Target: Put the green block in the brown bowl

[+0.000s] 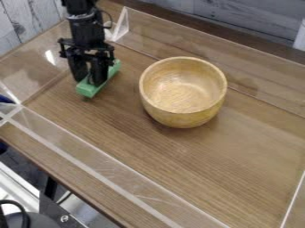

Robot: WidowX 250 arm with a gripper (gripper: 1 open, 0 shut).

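Note:
The green block [88,89] is held just above the wooden table at the left, one end poking out below my fingers. My black gripper [91,77] points almost straight down over it, one finger on each long side, and is shut on the block. The block looks to be just off the tabletop. The brown bowl [183,91], round, thick-walled and of light wood, stands upright and empty to the right of the block, about a block's length away from it.
Low clear plastic walls [71,151] run along the table's front and left edges. A clear plastic piece [120,23] stands behind the gripper. Grey boards show at the back right.

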